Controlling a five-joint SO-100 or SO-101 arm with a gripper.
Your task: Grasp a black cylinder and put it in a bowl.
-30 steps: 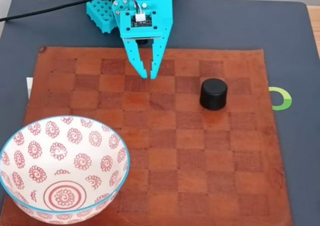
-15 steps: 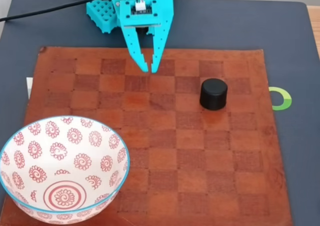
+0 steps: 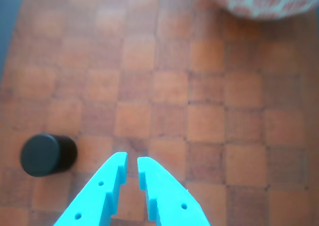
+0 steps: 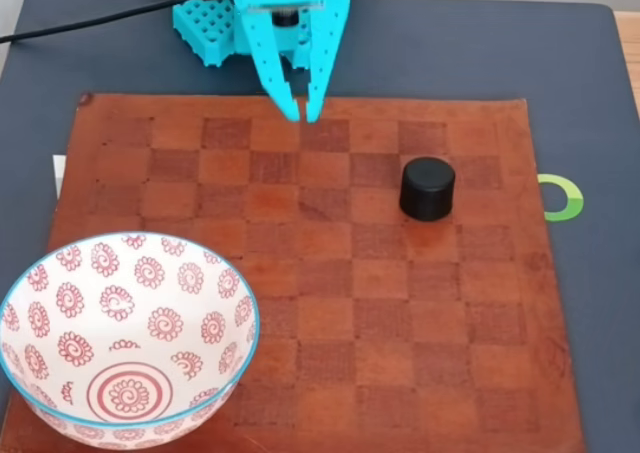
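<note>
The black cylinder (image 4: pixel 427 188) stands upright on the checkered leather mat, right of centre in the fixed view and at the lower left in the wrist view (image 3: pixel 47 154). My turquoise gripper (image 4: pixel 303 114) hangs over the mat's far edge, well to the left of and behind the cylinder. In the wrist view the gripper (image 3: pixel 131 161) has its fingers a narrow gap apart with nothing between them. The white bowl (image 4: pixel 60 298) with red spiral flowers and a blue rim sits at the near left corner; its edge (image 3: pixel 259 4) shows at the top right of the wrist view.
The brown checkered mat (image 4: pixel 330 373) lies on a dark grey table (image 4: pixel 590 273). A green and white ring mark (image 4: pixel 562 197) sits on the table just right of the mat. The arm's turquoise base (image 4: pixel 205 23) and a black cable (image 4: pixel 90 21) are at the back.
The gripper has drawn back toward the arm's base and risen, its tips moving from the second row of squares to the mat's far edge. Its fingers have parted slightly. Cylinder and bowl have not moved.
</note>
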